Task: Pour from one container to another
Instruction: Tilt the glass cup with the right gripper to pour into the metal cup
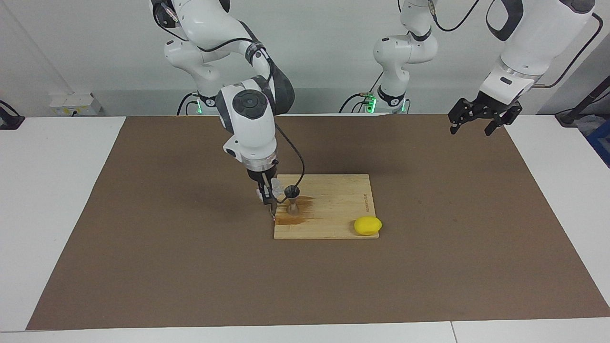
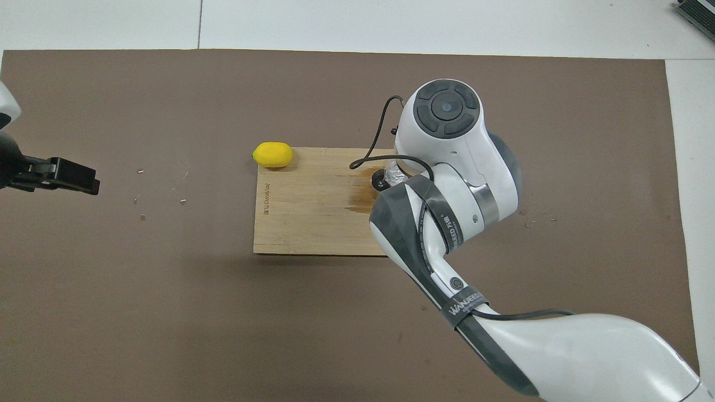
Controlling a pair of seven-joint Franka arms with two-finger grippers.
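Note:
The steel jigger point(image 1: 292, 201) stands upright on a wooden board point(image 1: 333, 212), at the end toward the right arm. My right gripper point(image 1: 268, 202) is right beside the jigger, shut on the clear cup point(image 1: 277, 185), which is tilted with its mouth over the jigger's top. In the overhead view the jigger's rim point(image 2: 380, 180) and part of the cup point(image 2: 397, 175) show at the edge of the right arm, which hides its own gripper. My left gripper point(image 1: 478, 125) hangs open and empty, raised over the mat at the left arm's end, waiting; it also shows in the overhead view point(image 2: 78, 178).
A yellow lemon point(image 1: 367, 225) lies at the board's corner farthest from the robots, toward the left arm's end, and shows in the overhead view point(image 2: 272, 154). A dark wet stain point(image 1: 291, 219) spreads on the board point(image 2: 301, 212) around the jigger. A brown mat point(image 1: 167, 267) covers the table.

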